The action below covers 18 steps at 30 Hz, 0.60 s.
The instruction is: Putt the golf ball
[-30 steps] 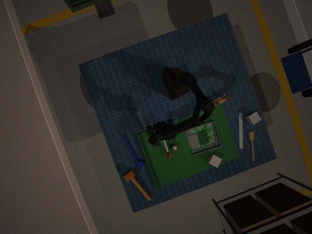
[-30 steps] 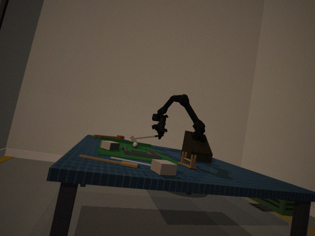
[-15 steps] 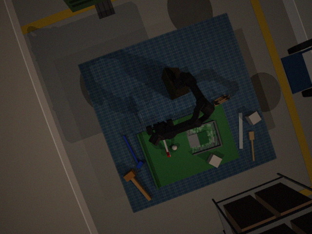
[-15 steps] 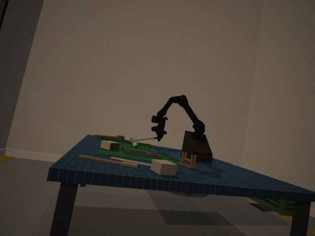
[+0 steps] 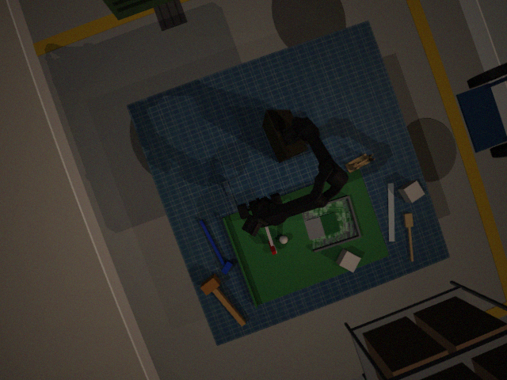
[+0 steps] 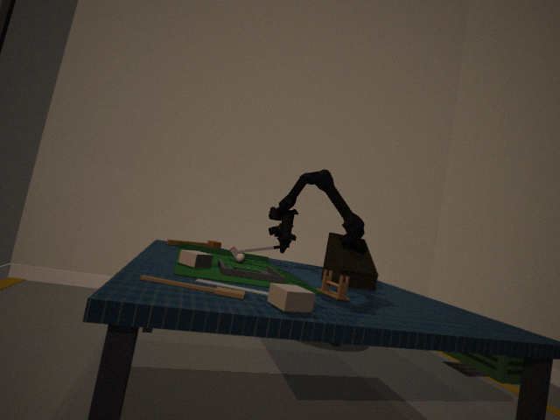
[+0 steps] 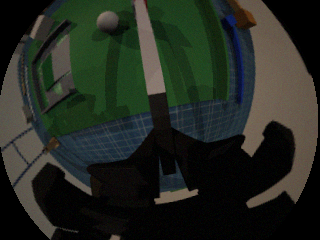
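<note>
My gripper (image 6: 283,248) (image 7: 160,129) is shut on the dark grip end of the red putter (image 5: 268,236) (image 6: 257,249) (image 7: 151,60). The pale shaft slopes down to a red head, which hangs low over the green mat (image 5: 286,282). The white golf ball (image 5: 283,239) (image 6: 240,257) (image 7: 107,22) rests on the mat. In the top view the head is left of and slightly below the ball, with a gap between. The grey ramp (image 5: 314,229) (image 7: 61,52) and the grey-walled raised green (image 5: 330,224) lie on the ball's other side. Exact head height is unclear.
A blue club (image 5: 212,243) (image 7: 238,65) and orange mallet (image 5: 229,306) lie left of the mat. One white block (image 5: 348,260) (image 6: 194,259) stands on the mat. Another block (image 5: 412,191) (image 6: 290,298), a white bar (image 5: 390,212), small mallet (image 5: 410,241) and wooden rack (image 5: 359,162) (image 6: 334,287) are beyond it.
</note>
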Tool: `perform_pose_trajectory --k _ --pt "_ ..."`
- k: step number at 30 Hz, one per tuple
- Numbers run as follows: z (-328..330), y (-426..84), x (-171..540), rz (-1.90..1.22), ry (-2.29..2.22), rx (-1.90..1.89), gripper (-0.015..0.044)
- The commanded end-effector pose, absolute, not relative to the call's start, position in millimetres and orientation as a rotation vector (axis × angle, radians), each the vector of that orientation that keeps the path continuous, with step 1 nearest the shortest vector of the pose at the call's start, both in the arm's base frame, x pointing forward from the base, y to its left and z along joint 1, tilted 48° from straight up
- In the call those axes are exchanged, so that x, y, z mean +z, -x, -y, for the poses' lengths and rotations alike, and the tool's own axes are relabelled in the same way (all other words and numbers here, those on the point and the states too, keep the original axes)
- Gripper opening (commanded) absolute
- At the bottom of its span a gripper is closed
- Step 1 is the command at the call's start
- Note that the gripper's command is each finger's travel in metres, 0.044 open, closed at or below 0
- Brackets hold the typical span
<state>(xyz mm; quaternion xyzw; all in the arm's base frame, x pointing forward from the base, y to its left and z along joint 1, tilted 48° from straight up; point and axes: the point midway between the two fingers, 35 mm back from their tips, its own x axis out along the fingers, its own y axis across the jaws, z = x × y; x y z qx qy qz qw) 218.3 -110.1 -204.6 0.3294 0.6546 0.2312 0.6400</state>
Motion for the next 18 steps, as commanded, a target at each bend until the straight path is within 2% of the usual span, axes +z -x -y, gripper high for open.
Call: perform_pose_trajectory --k 1,18 --pt "114 -218 -207 -1.489 -0.752 0.524 0.0000" --pt "127 -213 -227 -1.487 -0.765 0.521 0.0000"
